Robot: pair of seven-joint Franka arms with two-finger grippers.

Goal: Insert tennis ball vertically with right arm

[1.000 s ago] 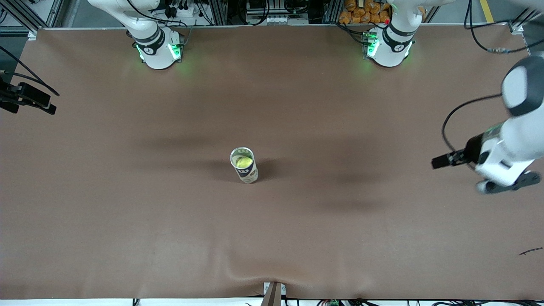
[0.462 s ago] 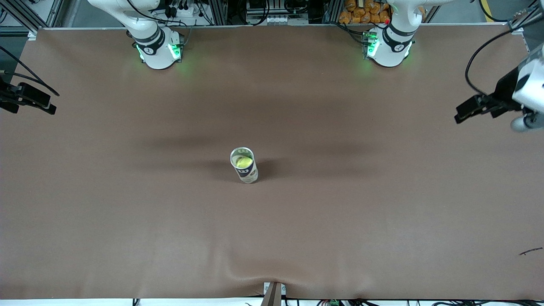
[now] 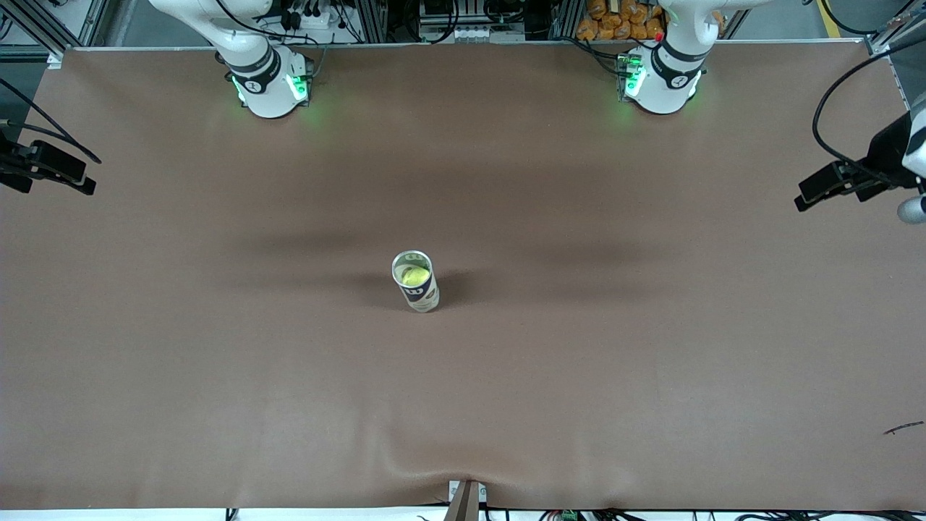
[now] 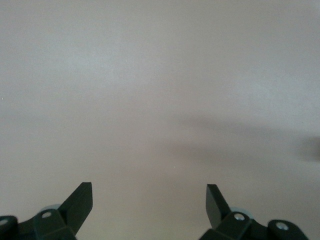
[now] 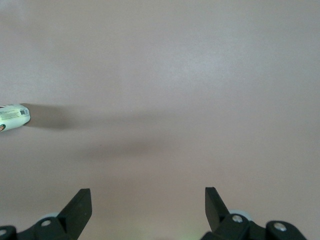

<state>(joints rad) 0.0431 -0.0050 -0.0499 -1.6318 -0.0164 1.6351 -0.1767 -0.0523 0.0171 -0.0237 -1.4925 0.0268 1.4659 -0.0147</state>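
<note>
A tennis ball can [image 3: 416, 281] stands upright in the middle of the table, its mouth open. A yellow-green tennis ball [image 3: 415, 275] sits inside it. The can's side also shows at the edge of the right wrist view [image 5: 14, 117]. My right gripper [image 5: 148, 192] is open and empty over bare table at the right arm's end, away from the can. My left gripper [image 4: 149, 187] is open and empty over bare table at the left arm's end.
The brown table cover [image 3: 579, 362] has a small wrinkle at its near edge [image 3: 463, 470]. The left arm's hand [image 3: 861, 177] and the right arm's hand [image 3: 51, 170] hang at the two ends of the table. A small dark scrap [image 3: 903, 428] lies near the front corner.
The left arm's hand has swung away from the front camera and out toward its end of the table. The right arm, the can and the ball have not moved.
</note>
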